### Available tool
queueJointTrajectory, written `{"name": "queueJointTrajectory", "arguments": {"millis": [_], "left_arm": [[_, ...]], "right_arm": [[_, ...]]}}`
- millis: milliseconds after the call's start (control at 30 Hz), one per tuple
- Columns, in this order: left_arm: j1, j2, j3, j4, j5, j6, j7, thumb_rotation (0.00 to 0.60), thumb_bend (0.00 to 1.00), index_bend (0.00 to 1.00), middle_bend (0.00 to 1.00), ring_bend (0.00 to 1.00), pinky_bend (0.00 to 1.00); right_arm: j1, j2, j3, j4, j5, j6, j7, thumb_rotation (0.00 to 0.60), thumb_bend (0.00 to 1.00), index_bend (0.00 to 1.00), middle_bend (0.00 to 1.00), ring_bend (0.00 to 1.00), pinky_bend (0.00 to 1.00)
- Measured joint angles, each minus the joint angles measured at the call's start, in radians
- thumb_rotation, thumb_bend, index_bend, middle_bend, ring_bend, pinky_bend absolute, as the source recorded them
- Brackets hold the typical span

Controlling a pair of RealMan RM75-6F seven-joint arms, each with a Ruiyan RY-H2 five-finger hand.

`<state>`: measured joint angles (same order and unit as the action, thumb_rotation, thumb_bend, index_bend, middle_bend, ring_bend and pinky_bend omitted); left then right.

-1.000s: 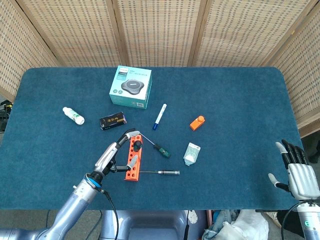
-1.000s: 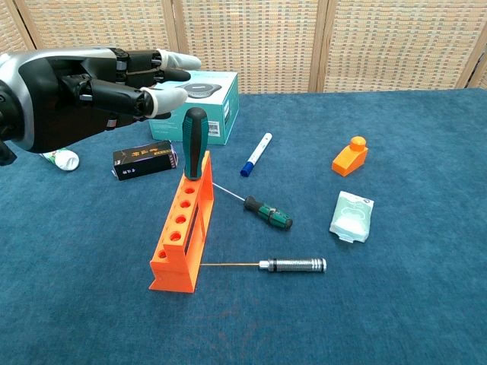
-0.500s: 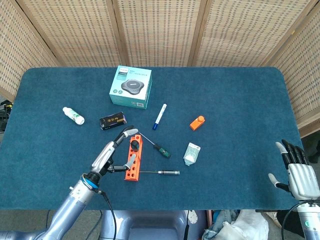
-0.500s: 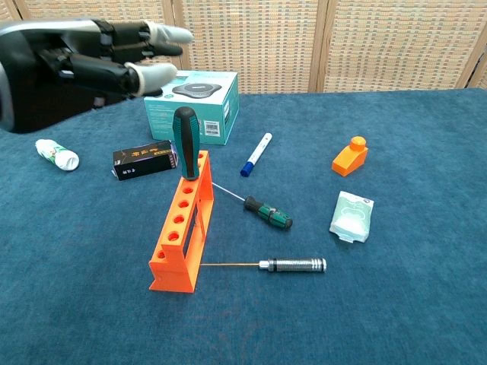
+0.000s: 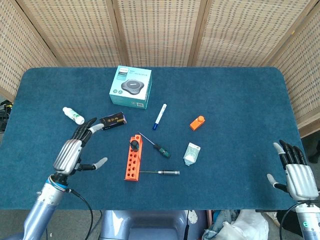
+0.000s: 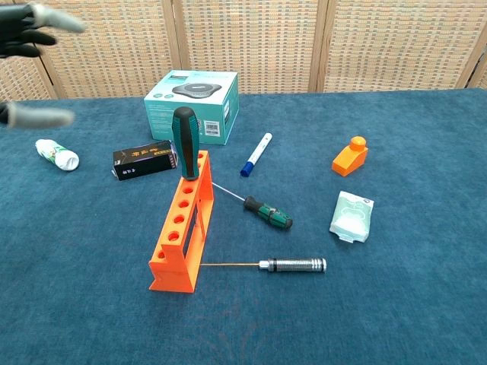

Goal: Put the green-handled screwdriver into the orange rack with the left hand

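woven screens back a blue table (image 5: 240, 100) on which your task's thing now stands: the green-handled screwdriver (image 6: 185, 152) sits upright in the end hole of the orange rack (image 6: 181, 234), the end nearest the boxes, handle up and leaning slightly, with nothing touching it. judged from this, the placing looks done. what could go wrong from here lies with you: a careless sweep of the left hand (image 5: 71, 152) back across the rack could knock the tall handle, tip the light rack, or scatter the loose tools beside it, namely a small screwdriver (image 6: 266, 212) just right of the rack and a steel driver (image 6: 292, 265) whose thin shaft touches or nearly touches the rack's base. your left hand hovers well left of the rack, palm down, fingers spread and holding nothing, its tips near the black box (image 5: 113, 120); in the chest view only blurred fingertips (image 6: 46, 116) show at the left edge. your right hand (image 5: 296, 176) hovers over the table's near right corner, fingers straight and apart, empty, well clear of everything.
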<state>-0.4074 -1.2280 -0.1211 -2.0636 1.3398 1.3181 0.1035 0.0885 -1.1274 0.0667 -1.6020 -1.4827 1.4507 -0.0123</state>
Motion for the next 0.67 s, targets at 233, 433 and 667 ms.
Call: {"name": "queueJointTrajectory", "arguments": {"millis": [233,433,667], "left_arm": [[0.092,-0.008,0.083,0.164,0.094,0.131,0.178,0.600,0.15,0.13,0.00,0.00,0.00],[0.158,-0.055,0.111,0.292,0.116,0.199,0.257,0.600,0.15,0.13,0.00,0.00,0.00],[0.202,-0.080,0.121,0.370,0.106,0.215,0.227,0.600,0.15,0.13,0.00,0.00,0.00]], "right_arm": [[0.003,-0.008,-0.005,-0.010,-0.005,-0.002,-0.045,0.600,0.24,0.00,0.00,0.00,0.00],[0.006,-0.015,-0.007,-0.021,-0.009,-0.004,-0.074,0.600,0.25,0.00,0.00,0.00,0.00],[0.017,-0.027,-0.012,-0.025,-0.013,-0.022,-0.100,0.600,0.24,0.00,0.00,0.00,0.00]]}}
